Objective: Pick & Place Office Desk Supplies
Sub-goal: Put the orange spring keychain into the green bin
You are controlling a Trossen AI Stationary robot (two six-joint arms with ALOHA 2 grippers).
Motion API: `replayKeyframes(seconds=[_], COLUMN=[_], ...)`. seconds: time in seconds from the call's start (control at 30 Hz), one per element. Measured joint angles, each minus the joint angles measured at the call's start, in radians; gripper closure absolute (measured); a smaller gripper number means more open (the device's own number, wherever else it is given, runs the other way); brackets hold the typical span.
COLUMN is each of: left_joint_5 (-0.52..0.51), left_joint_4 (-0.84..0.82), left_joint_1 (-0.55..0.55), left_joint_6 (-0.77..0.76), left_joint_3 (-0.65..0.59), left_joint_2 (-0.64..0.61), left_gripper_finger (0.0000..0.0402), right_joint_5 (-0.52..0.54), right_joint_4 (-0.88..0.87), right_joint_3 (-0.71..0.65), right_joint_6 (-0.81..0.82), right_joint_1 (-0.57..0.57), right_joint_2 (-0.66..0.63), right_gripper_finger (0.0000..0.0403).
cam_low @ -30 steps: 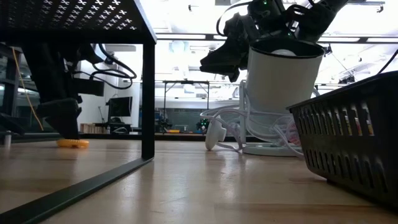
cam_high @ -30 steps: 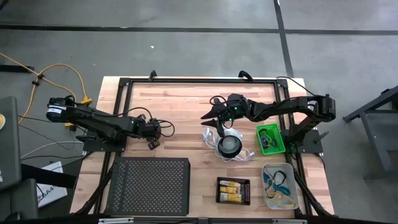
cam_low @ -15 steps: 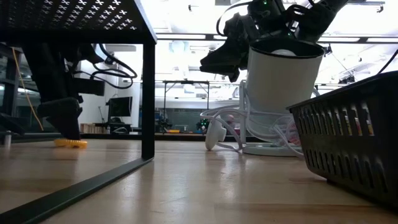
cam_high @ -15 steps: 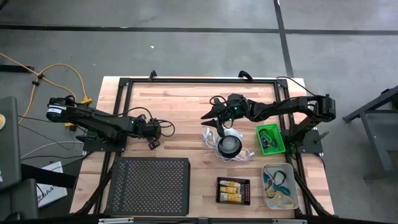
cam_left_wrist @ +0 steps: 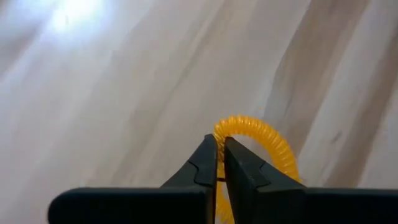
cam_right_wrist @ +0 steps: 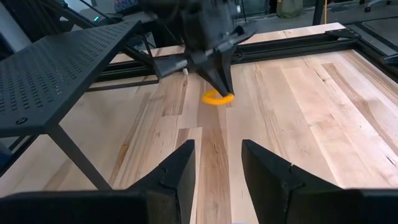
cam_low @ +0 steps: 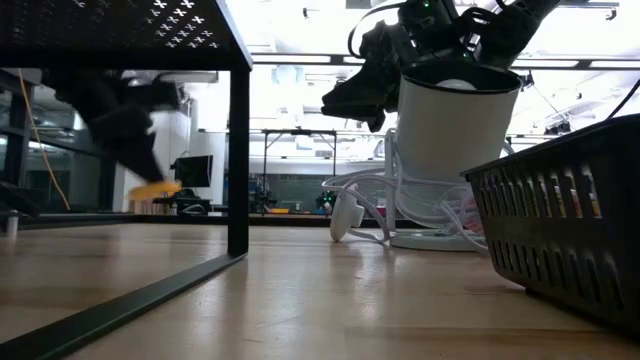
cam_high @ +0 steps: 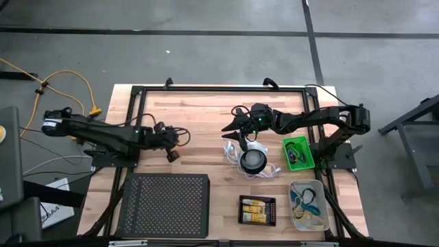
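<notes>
Left gripper point(cam_left_wrist: 219, 163) is pinching the orange loop point(cam_left_wrist: 261, 140) above the table point(cam_high: 206, 110). Right gripper point(cam_right_wrist: 216, 163) is hanging spread over the white round object point(cam_high: 253, 160).

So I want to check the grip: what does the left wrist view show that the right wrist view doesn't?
Only the left wrist view shows the left gripper up close, its fingers pinched shut on the rim of the orange loop. Only the right wrist view shows the right gripper with its fingers apart and empty, plus the black perforated tray. Both show the loop, the left gripper closed on it, and the wooden table.
</notes>
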Motion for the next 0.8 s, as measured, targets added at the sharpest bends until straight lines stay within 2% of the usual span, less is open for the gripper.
replayKeyframes(seconds=[0.2,0.37,0.57,0.8], left_joint_5=[-0.052,-0.052,-0.044,0.12], left_joint_4=[0.169,0.39,0.685,0.875], left_joint_1=[0.0,0.0,0.083,0.193], left_joint_6=[0.145,0.251,0.361,0.386], left_joint_3=[0.001,0.002,0.011,0.1], left_joint_2=[-0.088,-0.058,0.09,0.34], left_gripper_finger=[0.0392,0.0392,0.0392,0.0392], right_joint_5=[0.0,0.0,0.0,0.0], right_joint_4=[0.0,0.0,0.0,-0.003], right_joint_3=[0.0,0.0,0.0,0.0], right_joint_6=[0.0,0.0,0.0,0.0], right_joint_1=[0.0,0.0,0.0,0.0], right_joint_2=[0.0,0.0,0.0,0.0], right_gripper_finger=[0.0284,0.0284,0.0284,0.0284])
